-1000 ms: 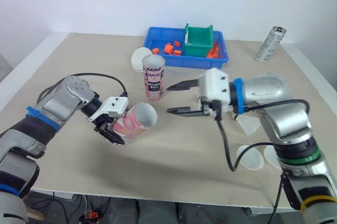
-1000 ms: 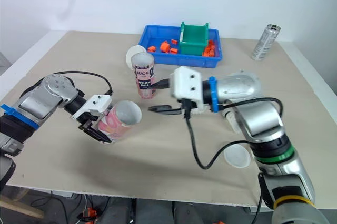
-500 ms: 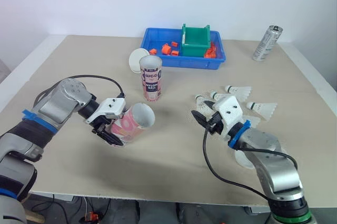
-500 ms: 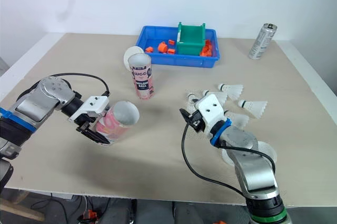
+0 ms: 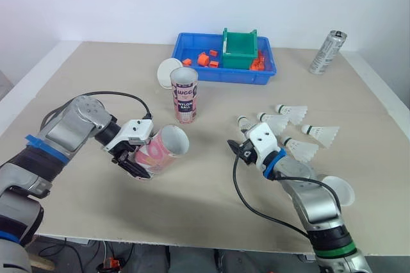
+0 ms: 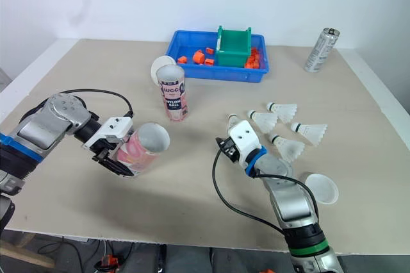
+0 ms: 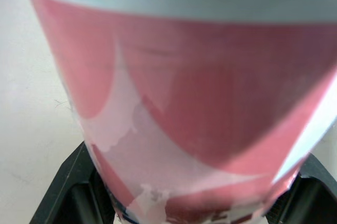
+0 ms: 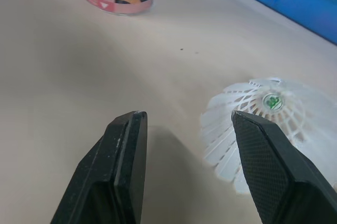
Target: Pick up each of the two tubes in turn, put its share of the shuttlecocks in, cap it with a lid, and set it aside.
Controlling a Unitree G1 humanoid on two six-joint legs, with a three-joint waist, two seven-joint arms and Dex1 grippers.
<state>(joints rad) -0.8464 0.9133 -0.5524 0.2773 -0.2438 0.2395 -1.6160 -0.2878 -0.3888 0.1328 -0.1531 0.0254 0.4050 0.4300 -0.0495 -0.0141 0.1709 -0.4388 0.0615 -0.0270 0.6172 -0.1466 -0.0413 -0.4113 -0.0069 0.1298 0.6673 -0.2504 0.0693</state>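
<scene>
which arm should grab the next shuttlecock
Right: the right gripper is open with a shuttlecock just beside its fingers. The left gripper is shut on the tilted tube.

Glossy tube (image 5: 160, 150), matt table (image 5: 192, 193), metal can (image 5: 328, 52)

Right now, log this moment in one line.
left gripper: shut on tilted tube | right gripper: open, low beside shuttlecock | second tube: upright, uncapped | step: no shuttlecock gripped yet
</scene>
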